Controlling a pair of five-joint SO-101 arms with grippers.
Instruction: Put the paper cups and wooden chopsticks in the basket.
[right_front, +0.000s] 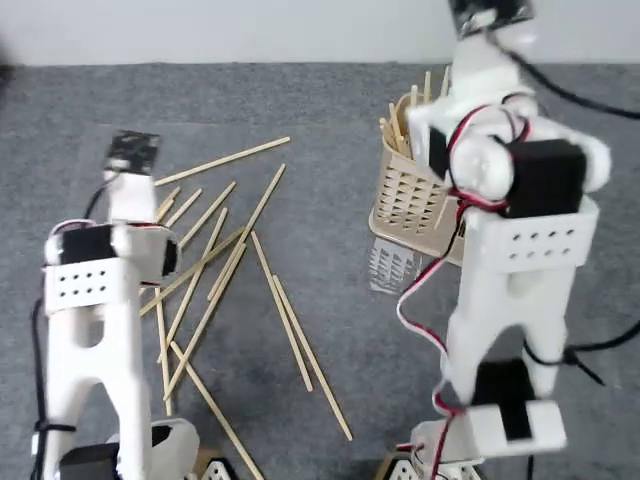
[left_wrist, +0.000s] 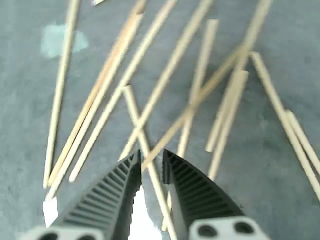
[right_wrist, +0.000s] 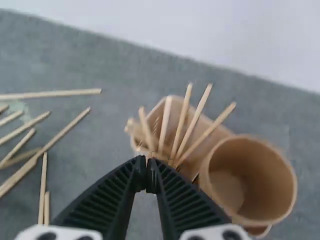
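One cream slatted plastic basket (right_front: 405, 195): upper right of centre in the high view.
Brown paper cup (right_wrist: 245, 180): upright, right against the basket.
Pale wooden chopsticks (right_front: 215, 265): loads scattered centre-left on grey mat (right_front: 330, 120), a few upright in the basket.
Left gripper (left_wrist: 150, 162): fingers just narrowly apart over them.
Right gripper (right_wrist: 146, 172): fingertips pinched together, empty, by basket.

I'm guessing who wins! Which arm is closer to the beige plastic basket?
Right. The right gripper hangs close by the beige plastic basket; the left gripper hovers over loose wooden chopsticks, far from it.

Bright, even light; the chopsticks (right_front: 281, 312) cast only faint, soft shadows.
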